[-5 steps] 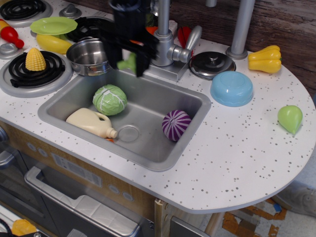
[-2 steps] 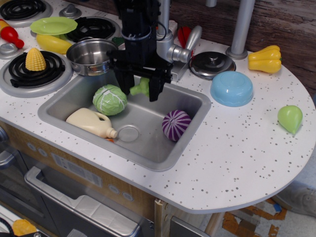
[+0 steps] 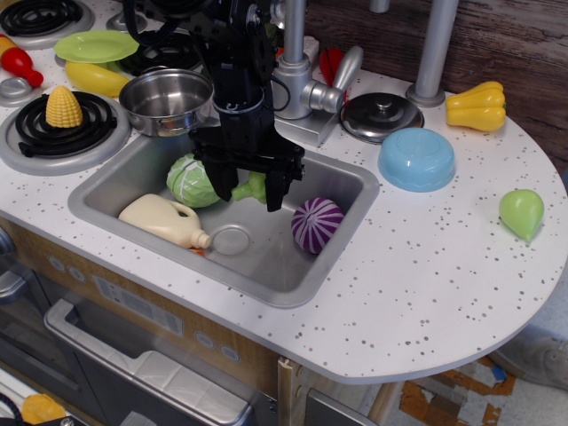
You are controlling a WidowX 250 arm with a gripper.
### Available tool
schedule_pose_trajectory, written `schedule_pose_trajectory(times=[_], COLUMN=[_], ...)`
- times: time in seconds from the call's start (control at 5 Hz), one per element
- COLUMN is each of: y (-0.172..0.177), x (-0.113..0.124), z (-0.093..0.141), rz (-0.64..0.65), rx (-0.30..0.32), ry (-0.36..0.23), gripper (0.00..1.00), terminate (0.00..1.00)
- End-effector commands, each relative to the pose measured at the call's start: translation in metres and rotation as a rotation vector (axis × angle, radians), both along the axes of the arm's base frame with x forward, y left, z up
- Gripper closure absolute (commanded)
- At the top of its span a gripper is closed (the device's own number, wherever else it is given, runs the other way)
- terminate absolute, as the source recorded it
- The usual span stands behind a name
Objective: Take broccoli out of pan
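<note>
Over sink (image 3: pixel 106 186), end effector (image 3: pixel 247 188) clamped on broccoli (image 3: pixel 251 187), beside cabbage (image 3: pixel 189 181); pan (image 3: pixel 166 100) w/o contents; no legible text.

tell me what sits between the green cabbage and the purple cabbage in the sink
In the observation.image view, the end effector holding the broccoli sits between the green cabbage and the purple cabbage.

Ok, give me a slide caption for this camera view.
Robot hand holds the broccoli low in the sink, beside the cabbage, with the pan empty.
</note>
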State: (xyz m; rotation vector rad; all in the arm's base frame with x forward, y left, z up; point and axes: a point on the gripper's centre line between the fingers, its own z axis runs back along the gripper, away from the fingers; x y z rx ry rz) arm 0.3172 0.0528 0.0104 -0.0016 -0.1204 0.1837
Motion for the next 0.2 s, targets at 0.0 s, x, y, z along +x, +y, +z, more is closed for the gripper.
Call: schedule_pose_trajectory(times=[0.0], y=[-0.0028], x=[0.0040], z=[0.0128], rz=[-0.001], rx=[0.026], ry=[-0.050], gripper=[0.00], terminate=[1.00])
